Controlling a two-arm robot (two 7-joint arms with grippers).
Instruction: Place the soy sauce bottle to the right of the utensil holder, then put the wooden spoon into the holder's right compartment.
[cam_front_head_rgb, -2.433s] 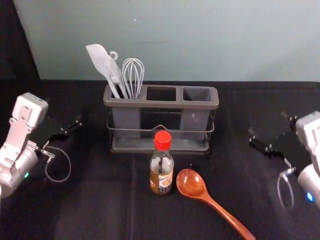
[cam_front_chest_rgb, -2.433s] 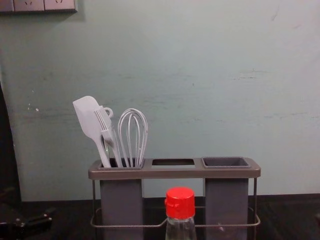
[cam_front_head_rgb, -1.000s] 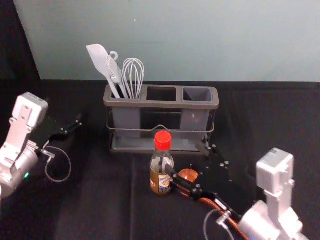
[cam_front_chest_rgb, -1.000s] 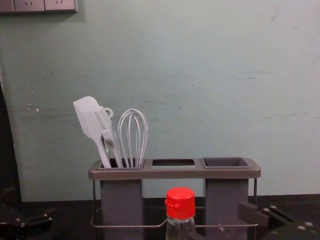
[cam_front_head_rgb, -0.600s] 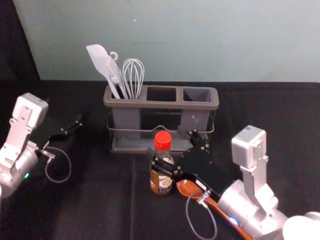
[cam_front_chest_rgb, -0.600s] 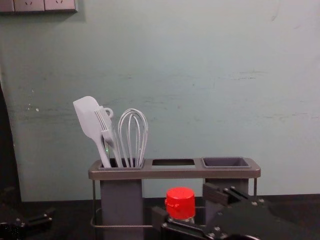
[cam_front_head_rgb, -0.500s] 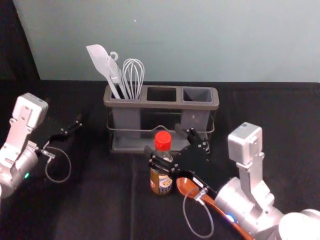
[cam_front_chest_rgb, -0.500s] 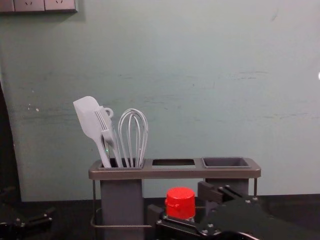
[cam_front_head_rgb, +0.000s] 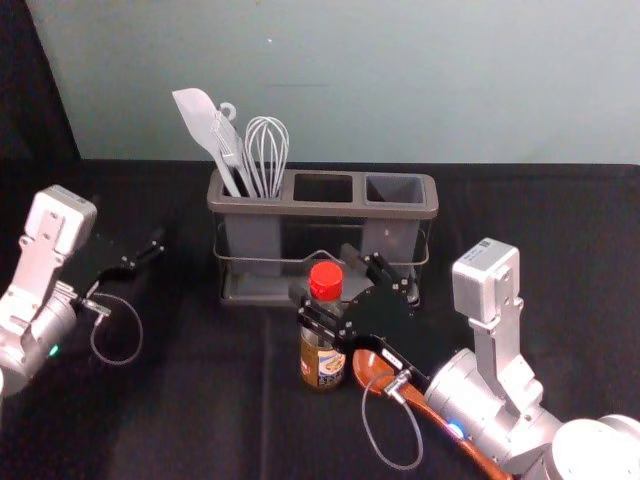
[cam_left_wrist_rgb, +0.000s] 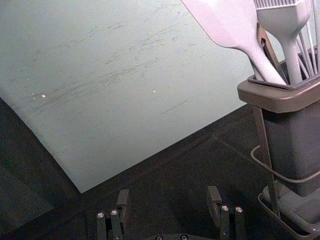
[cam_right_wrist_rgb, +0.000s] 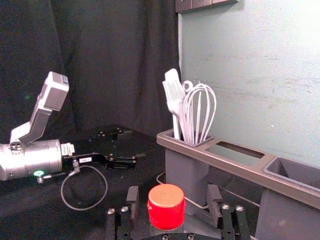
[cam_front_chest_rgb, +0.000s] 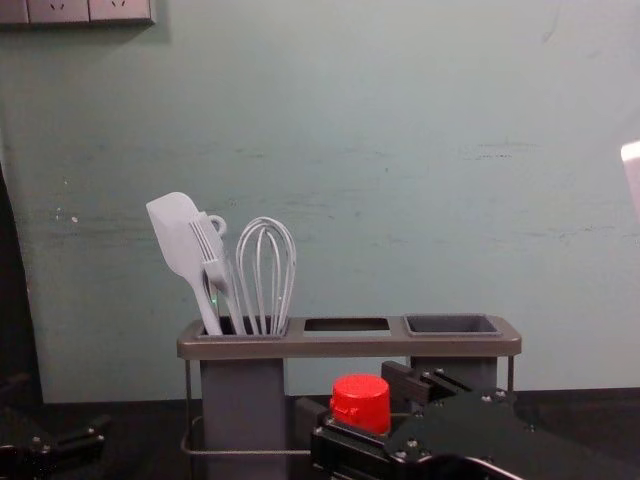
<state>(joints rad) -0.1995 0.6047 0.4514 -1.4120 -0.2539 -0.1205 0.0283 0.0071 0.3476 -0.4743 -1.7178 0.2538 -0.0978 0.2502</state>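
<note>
The soy sauce bottle stands upright on the table, between the widely parted fingers of the right gripper, which shows a gap either side of the red cap and has hold of nothing. Just right lies the wooden spoon, its handle running near and right. Beyond is the utensil holder, with spatula, brush and whisk in its left compartment. The left gripper is parked at left, wide open.

the right pincer hides part of the soy sauce bottle.
</note>
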